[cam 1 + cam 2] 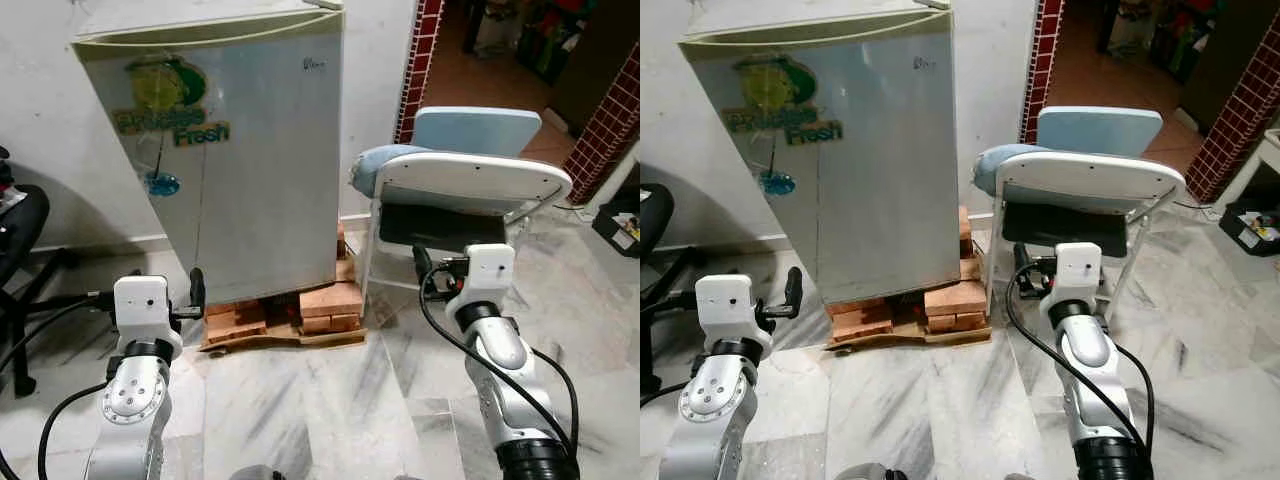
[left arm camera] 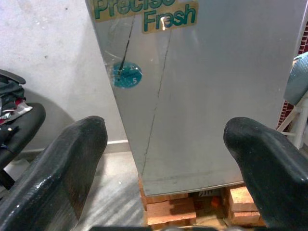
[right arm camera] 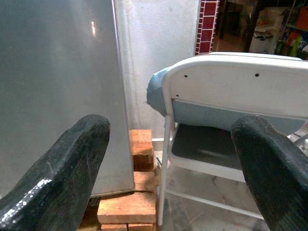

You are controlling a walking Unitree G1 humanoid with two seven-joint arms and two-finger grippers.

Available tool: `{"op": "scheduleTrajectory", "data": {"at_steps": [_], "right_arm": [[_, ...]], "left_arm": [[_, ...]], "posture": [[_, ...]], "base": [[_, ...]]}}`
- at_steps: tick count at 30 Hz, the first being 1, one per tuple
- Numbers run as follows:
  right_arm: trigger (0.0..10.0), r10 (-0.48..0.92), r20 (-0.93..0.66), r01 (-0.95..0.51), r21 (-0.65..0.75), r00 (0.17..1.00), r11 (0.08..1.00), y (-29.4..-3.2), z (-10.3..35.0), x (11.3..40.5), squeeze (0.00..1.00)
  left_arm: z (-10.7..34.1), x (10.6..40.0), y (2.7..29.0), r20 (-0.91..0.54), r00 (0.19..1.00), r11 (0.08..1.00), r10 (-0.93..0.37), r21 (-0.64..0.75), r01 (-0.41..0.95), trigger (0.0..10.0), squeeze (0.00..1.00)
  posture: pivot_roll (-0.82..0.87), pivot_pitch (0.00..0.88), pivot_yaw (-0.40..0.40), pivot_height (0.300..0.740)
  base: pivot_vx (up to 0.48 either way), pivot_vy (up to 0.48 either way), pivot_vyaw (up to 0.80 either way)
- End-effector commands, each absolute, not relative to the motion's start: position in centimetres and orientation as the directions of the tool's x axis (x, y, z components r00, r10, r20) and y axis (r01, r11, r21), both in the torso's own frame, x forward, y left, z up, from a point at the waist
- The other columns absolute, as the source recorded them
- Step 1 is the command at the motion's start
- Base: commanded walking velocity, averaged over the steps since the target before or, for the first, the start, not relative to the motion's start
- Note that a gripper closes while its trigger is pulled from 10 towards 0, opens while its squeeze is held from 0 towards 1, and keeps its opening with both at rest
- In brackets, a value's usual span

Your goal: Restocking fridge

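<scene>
Left gripper (image 2: 163,144): fingers spread wide and released, nothing between them. It is raised in front of the robot and aimed at the lower half of the fridge (image 1: 240,160), well short of touching it; the spread reads as readiness to take the door edge, a judgement only.

Right gripper (image 3: 168,149): likewise released and empty, fingers far apart. It is held at about the same height on the right, aimed at the gap between the fridge's right side and the folding chair (image 1: 465,190).

The fridge stands at the far left-centre against a pale wall, its door shut. The grey door carries a green "Fresh" sticker (image 1: 175,125) near the top and a small round blue sticker (image 2: 125,74) below it. No handle can be made out. The cabinet rests on stacked bricks (image 1: 330,300) over a flat board (image 1: 280,340), presumably to keep it off the marble floor (image 1: 330,410); it leans slightly as a result.

The white folding chair, with pale blue padding, stands just right of the bricks, its back toward the robot. A dark office chair (image 1: 20,240) sits at the far left edge. A tiled doorway (image 1: 415,60) opens at the far right.

No goods for stocking are in sight; the task appears to be at its opening stage, with the door not yet opened.
</scene>
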State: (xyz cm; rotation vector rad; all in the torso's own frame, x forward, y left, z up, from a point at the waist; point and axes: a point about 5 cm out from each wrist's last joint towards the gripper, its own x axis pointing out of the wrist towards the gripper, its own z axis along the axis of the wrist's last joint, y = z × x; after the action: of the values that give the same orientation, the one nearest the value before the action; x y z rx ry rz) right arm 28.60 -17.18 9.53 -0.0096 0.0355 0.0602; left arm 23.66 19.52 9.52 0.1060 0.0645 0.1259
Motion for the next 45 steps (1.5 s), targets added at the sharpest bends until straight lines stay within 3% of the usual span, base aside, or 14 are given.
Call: {"op": "scheduleTrajectory", "data": {"at_steps": [1,13,22,45], "right_arm": [[10.0,0.062,-0.008,-0.062,-0.008,0.998,0.998,-17.1,10.2,28.7,0.0],[10.0,0.061,0.019,-0.06,-0.029,0.998,0.998,-17.8,11.5,28.9,0.0],[10.0,0.044,0.039,-0.043,-0.023,0.998,0.999,-17.4,12.1,28.6,0.0],[10.0,0.067,0.037,-0.066,-0.024,0.997,0.998,-16.8,12.4,28.9,0.0]], "left_arm": [[10.1,24.0,19.5,-0.048,0.991,0.986,0.121,0.124,-0.115,10.0,0.0],[11.2,24.3,18.4,-0.025,0.992,0.989,0.122,0.092,-0.119,10.0,0.0],[11.7,24.9,18.5,-0.031,0.996,0.992,0.086,0.095,-0.083,10.0,0.0],[12.1,24.7,19.0,-0.047,0.993,0.991,0.112,0.08,-0.108,10.0,0.0]], "posture": [[-0.05,0.052,0.088,0.74],[-0.1,0.11,0.09,0.74],[-0.13,0.137,0.136,0.74],[-0.08,0.141,0.121,0.74]], "base": [[0.0,0.0,0.0],[0.0,0.0,0.0],[0.0,0.0,0.0],[0.0,0.0,0.0]]}}
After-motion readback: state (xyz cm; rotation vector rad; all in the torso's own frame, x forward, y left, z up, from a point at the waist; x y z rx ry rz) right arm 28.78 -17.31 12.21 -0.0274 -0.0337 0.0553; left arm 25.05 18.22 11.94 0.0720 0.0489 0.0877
